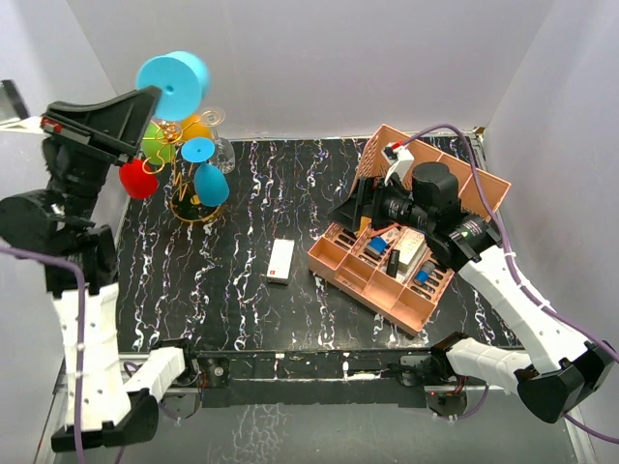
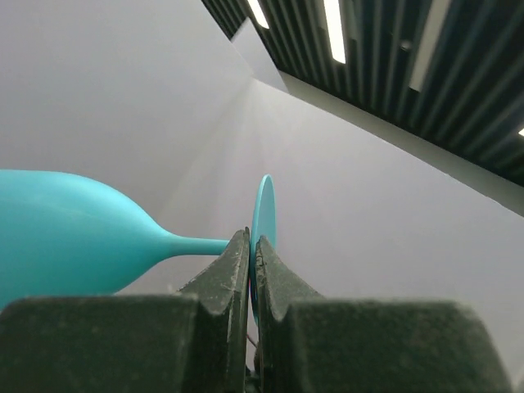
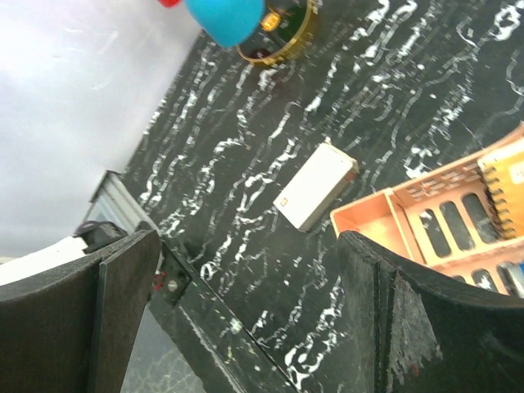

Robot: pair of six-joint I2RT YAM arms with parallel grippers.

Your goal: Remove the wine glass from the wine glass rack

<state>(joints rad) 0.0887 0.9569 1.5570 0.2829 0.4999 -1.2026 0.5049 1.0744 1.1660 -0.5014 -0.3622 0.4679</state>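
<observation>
**Left gripper**: jaws closed flat on the edge of the disc foot of the cyan wine glass. In the left wrist view the glass lies on its side. Its bowl is to the left and its stem runs level to the foot, with only wall and ceiling behind it. In the top view the left gripper holds the wine glass above the top of the wine glass rack and slightly to its left. The glass sits higher than every glass hanging on the rack. Whether it is wholly free of the rack's loops cannot be told from this angle.

**Right gripper**: jaws wide apart, nothing between them. In the top view the right gripper hangs well to the right of the rack, over the pink organizer box.

**Rack:** gold wire, upright on its round base on the black, white-veined surface. Hanging on it are a red glass, a green glass, an orange glass, a clear glass and a blue glass.

**Other items:** a white box lies flat on the surface between the rack and the organizer, nearer the arms than the rack. The right wrist view shows the rack's base at the top edge, with the white box and a corner of the organizer well apart from it.
</observation>
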